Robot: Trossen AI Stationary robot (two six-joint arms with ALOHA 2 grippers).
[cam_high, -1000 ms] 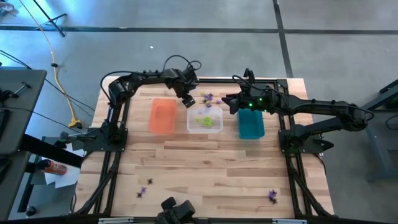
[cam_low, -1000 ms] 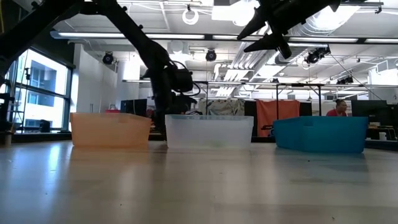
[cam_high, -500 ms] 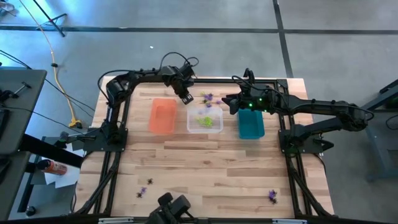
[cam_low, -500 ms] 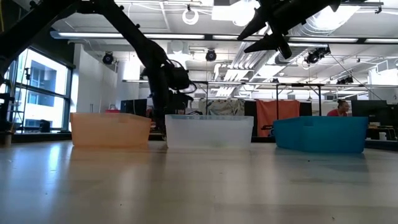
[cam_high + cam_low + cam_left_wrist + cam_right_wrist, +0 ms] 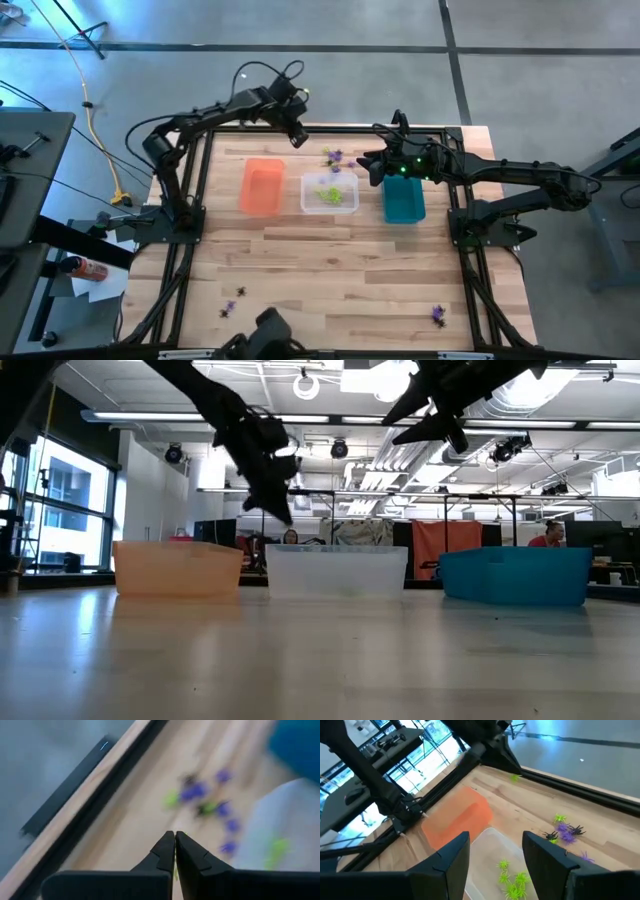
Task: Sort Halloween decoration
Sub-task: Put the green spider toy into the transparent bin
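Note:
My left gripper hangs above the table's far edge, behind the orange bin, shut on a lime green decoration. A small heap of purple, green and black decorations lies on the table behind the clear bin. Several green ones lie inside that bin. My right gripper hovers open above the far end of the gap between the clear bin and the teal bin, with nothing between its fingers. My left gripper pinches the lime green decoration at the free ends of its two fingers. The fingers slant down from the table's far left. The decoration hangs just below the fingertips, lifted clear of the table.
Three more decorations lie near the table's front edge: two at the left and one at the right. The three bins stand in a row across the far half of the table. Bare wood lies between the bins and the front edge.
My left gripper has risen from the table behind the bins and drawn back toward the far left corner. Its fingers now point less steeply down. My right gripper has stayed where it was.

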